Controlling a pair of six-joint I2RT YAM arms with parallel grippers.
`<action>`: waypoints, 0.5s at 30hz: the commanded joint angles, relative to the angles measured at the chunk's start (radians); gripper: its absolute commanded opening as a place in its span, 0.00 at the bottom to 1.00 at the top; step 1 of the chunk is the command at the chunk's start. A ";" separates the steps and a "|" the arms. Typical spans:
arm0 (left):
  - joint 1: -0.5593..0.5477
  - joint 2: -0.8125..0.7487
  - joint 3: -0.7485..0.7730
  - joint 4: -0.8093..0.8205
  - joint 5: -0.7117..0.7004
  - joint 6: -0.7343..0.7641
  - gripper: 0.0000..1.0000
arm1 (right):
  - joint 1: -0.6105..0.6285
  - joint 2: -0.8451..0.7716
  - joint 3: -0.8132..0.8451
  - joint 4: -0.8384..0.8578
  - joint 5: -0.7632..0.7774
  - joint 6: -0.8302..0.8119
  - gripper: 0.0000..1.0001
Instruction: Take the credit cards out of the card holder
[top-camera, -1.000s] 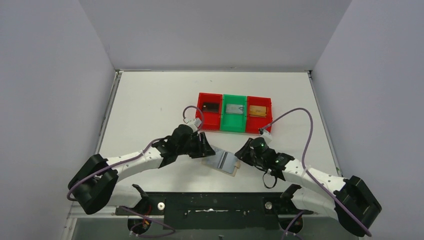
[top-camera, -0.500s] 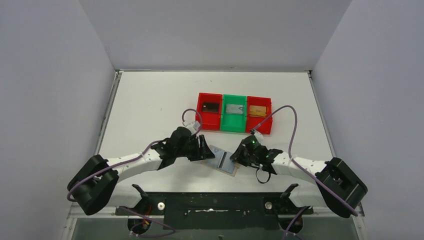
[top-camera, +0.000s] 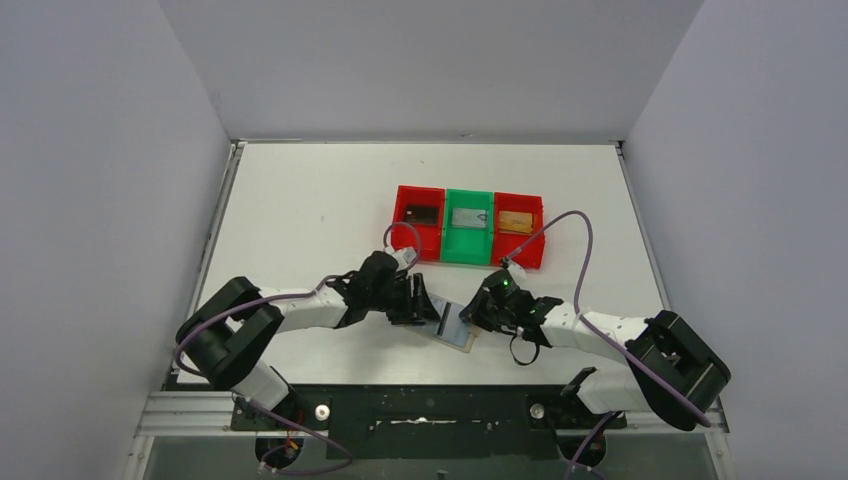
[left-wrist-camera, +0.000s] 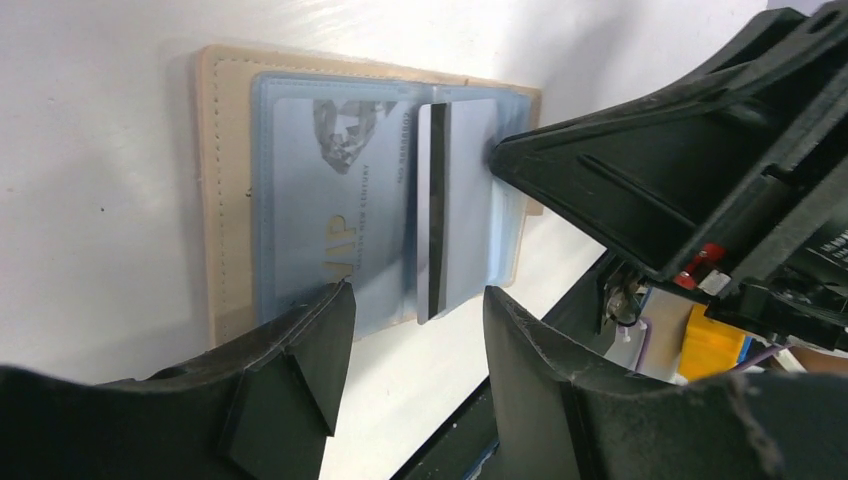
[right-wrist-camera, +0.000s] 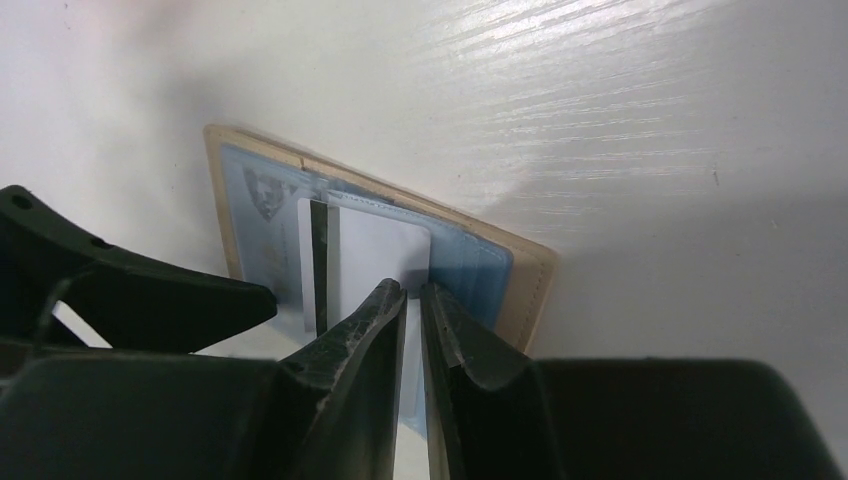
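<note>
Bench (top-camera: 300, 200): white.
Trays (top-camera: 468, 238): red-green-red row, mid-bench.
Left end effector (left-wrist-camera: 415, 300): spread, over the holder's edge.
Right end effector (right-wrist-camera: 413, 295): nearly pressed together, pressing on the card's edge.
Card holder (top-camera: 455, 327): open flat on the bench, between both end effectors.
Credit card (left-wrist-camera: 465, 200): white, dark stripe, over the holder's pale blue panel.

1. A white table (top-camera: 300, 200) carries everything.
2. A tan card holder (top-camera: 455, 327) lies opened flat on the table, pale blue inner panels facing up. It sits directly between the left claw (top-camera: 425, 302) and the right claw (top-camera: 480, 312), at the tips of both.
3. Three trays (top-camera: 468, 226), red, green and red, stand in a touching row on the table beyond both claws, apart from the card holder.
</note>
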 joint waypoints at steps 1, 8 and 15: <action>-0.008 0.049 0.035 0.094 0.053 -0.007 0.50 | -0.008 0.023 -0.033 -0.039 0.048 -0.004 0.15; -0.035 0.111 0.087 0.106 0.066 -0.013 0.44 | -0.012 0.023 -0.037 -0.036 0.047 -0.007 0.15; -0.045 0.123 0.085 0.117 0.057 -0.030 0.31 | -0.014 0.024 -0.041 -0.031 0.046 -0.005 0.15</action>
